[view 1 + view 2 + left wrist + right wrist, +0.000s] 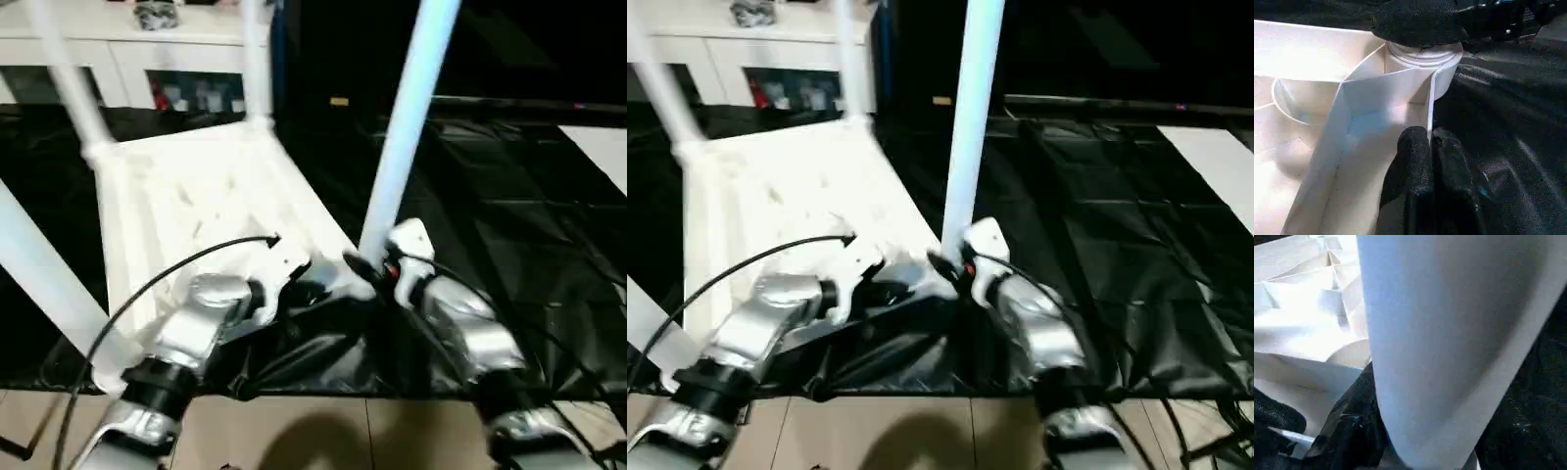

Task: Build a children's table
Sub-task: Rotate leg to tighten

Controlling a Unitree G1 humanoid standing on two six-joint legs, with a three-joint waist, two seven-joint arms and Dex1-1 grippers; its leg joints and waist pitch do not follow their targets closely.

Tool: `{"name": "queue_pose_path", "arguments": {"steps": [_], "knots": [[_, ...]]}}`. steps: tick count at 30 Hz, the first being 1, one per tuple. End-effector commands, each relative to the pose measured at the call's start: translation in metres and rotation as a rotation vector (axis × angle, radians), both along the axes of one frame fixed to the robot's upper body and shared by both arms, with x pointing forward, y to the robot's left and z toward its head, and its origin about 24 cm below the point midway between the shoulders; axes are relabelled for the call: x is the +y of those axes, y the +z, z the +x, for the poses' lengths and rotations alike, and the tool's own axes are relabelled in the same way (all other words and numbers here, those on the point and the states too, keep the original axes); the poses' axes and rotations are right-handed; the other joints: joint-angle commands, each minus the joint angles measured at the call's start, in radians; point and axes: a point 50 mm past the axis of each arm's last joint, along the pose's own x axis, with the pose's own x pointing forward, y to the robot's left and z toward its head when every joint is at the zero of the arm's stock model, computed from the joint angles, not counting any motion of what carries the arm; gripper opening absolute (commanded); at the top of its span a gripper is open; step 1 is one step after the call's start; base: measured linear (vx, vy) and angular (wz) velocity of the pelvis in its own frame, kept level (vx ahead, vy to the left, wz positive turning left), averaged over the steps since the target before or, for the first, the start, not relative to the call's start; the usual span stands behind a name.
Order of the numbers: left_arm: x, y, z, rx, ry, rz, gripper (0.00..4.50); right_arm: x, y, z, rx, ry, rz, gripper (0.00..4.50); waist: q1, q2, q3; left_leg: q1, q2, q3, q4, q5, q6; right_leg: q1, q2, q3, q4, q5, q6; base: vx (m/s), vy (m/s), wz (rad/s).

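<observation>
Left gripper (1430,147) jaws pinch tabletop (206,196) rim; right gripper (367,269) seemingly clasps light, stiff, slippery leg (407,117) low.

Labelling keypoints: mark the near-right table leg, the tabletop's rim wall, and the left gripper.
near-right leg (404,127): left eye view, mid-shaft of the upright tube.
tabletop rim wall (1396,88): left wrist view, thin white wall below the corner socket.
left gripper (1431,147): left wrist view, between the fingertips pinching the wall.

Silver forearms (201,328) with black wrist collars, black cables looping over them; black fabric-covered fingers (1415,186); red spot on the right wrist.
</observation>
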Motion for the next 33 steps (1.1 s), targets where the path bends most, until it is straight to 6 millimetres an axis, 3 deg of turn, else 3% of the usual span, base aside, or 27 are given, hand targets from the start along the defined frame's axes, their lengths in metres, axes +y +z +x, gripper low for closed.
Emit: {"name": "queue_pose_path", "arguments": {"steps": [1, 7, 8, 11, 12, 15, 18, 20, 23, 24, 26, 27, 31, 33], "knots": [[-0.028, 0.014, 0.004, -0.066, -0.043, -0.058, 0.0, 0.063, -0.01, -0.022, 0.06, 0.237, 0.048, 2.52, 0.002, -0.001, -0.041, 0.002, 0.016, -0.014, -0.076, -0.42, 0.002, 0.026, -0.047, 0.031, -0.108, -0.522, -0.09, 0.0, 0.0, 0.0], [-0.016, 0.014, -0.003, -0.067, -0.128, -0.063, 0.0, 0.053, -0.003, -0.021, 0.052, 0.295, 0.074, 3.13, -0.002, -0.005, -0.042, 0.0, 0.018, -0.014, -0.078, -0.411, 0.011, 0.027, -0.051, 0.036, -0.109, -0.527, -0.088, 0.0, 0.0, 0.0], [-0.01, 0.015, -0.005, -0.058, -0.173, -0.071, 0.0, 0.044, -0.003, -0.023, 0.037, 0.359, 0.036, 3.17, 0.001, -0.01, -0.043, -0.003, 0.018, -0.014, -0.079, -0.395, 0.017, 0.03, -0.052, 0.036, -0.105, -0.509, -0.092, 0.0, 0.0, 0.0], [0.006, 0.017, -0.012, -0.028, -0.268, -0.06, 0.0, 0.024, -0.004, -0.032, 0.03, 0.528, -0.029, 3.17, 0.003, -0.01, -0.044, -0.01, 0.024, -0.01, -0.079, -0.348, 0.034, 0.036, -0.049, 0.041, -0.09, -0.394, -0.131, 0.0, 0.0, 0.0], [0.009, 0.017, -0.013, -0.018, -0.289, -0.058, 0.0, 0.019, -0.004, -0.034, 0.036, 0.565, -0.035, 3.17, 0.006, -0.01, -0.046, -0.006, 0.024, -0.006, -0.075, -0.336, 0.041, 0.033, -0.049, 0.042, -0.089, -0.372, -0.144, 0.0, 0.0, 0.0], [0.018, 0.019, -0.016, 0.009, -0.34, -0.05, 0.0, 0.007, -0.002, -0.038, 0.06, 0.668, -0.046, 3.17, 0.018, -0.007, -0.057, -0.002, 0.026, 0.0, -0.066, -0.229, 0.064, 0.041, -0.045, 0.044, -0.064, -0.163, -0.216, 0.06, -0.004, 0.04], [0.027, 0.021, -0.018, 0.044, -0.389, -0.031, 0.0, -0.006, -0.003, -0.044, 0.107, 0.806, -0.083, 3.17, 0.033, -0.007, -0.058, -0.004, 0.025, 0.003, -0.059, -0.15, 0.097, 0.048, -0.043, 0.041, -0.048, -0.03, -0.262, 0.042, -0.001, 0.02], [0.03, 0.021, -0.018, 0.05, -0.396, -0.024, 0.0, -0.01, -0.004, -0.047, 0.137, 0.865, -0.106, 3.17, 0.041, -0.008, -0.058, -0.003, 0.027, 0.007, -0.057, -0.153, 0.1, 0.049, -0.042, 0.039, -0.046, -0.031, -0.271, 0.0, 0.0, 0.0], [0.033, 0.022, -0.016, 0.056, -0.404, -0.021, 0.0, -0.015, -0.004, -0.049, 0.167, 0.921, -0.124, 3.17, 0.049, -0.008, -0.053, -0.002, 0.03, 0.007, -0.06, -0.199, 0.082, 0.049, -0.046, 0.04, -0.052, -0.106, -0.262, 0.0, 0.0, 0.0], [0.034, 0.023, -0.016, 0.057, -0.404, -0.021, 0.0, -0.015, -0.003, -0.049, 0.173, 0.944, -0.124, 2.86, 0.052, -0.009, -0.051, 0.0, 0.031, 0.005, -0.063, -0.22, 0.069, 0.048, -0.049, 0.041, -0.057, -0.154, -0.249, 0.0, 0.0, 0.0], [0.035, 0.023, -0.015, 0.058, -0.403, -0.021, 0.0, -0.013, -0.002, -0.049, 0.18, 0.966, -0.116, 2.86, 0.054, -0.016, -0.049, 0.001, 0.03, 0.005, -0.066, -0.246, 0.053, 0.047, -0.051, 0.042, -0.063, -0.224, -0.228, 0.0, 0.0, 0.0], [0.036, 0.024, -0.015, 0.057, -0.401, -0.022, 0.0, -0.012, -0.001, -0.049, 0.182, 0.977, -0.112, 2.83, 0.056, -0.015, -0.048, 0.002, 0.03, 0.004, -0.067, -0.258, 0.044, 0.044, -0.052, 0.043, -0.066, -0.256, -0.219, 0.0, 0.0, 0.0], [0.037, 0.024, -0.015, 0.061, -0.399, -0.027, 0.0, -0.008, -0.002, -0.049, 0.186, 1.0, -0.11, 2.45, 0.059, -0.017, -0.049, 0.003, 0.03, 0.003, -0.068, -0.259, 0.032, 0.043, -0.051, 0.044, -0.066, -0.261, -0.207, 0.0, 0.0, 0.0], [0.038, 0.023, -0.016, 0.059, -0.394, -0.024, 0.0, -0.007, -0.003, -0.05, 0.186, 1.009, -0.112, 2.38, 0.059, -0.016, -0.052, 0.002, 0.03, 0.003, -0.066, -0.233, 0.036, 0.044, -0.05, 0.043, -0.06, -0.214, -0.216, 0.0, 0.0, 0.0]]}}
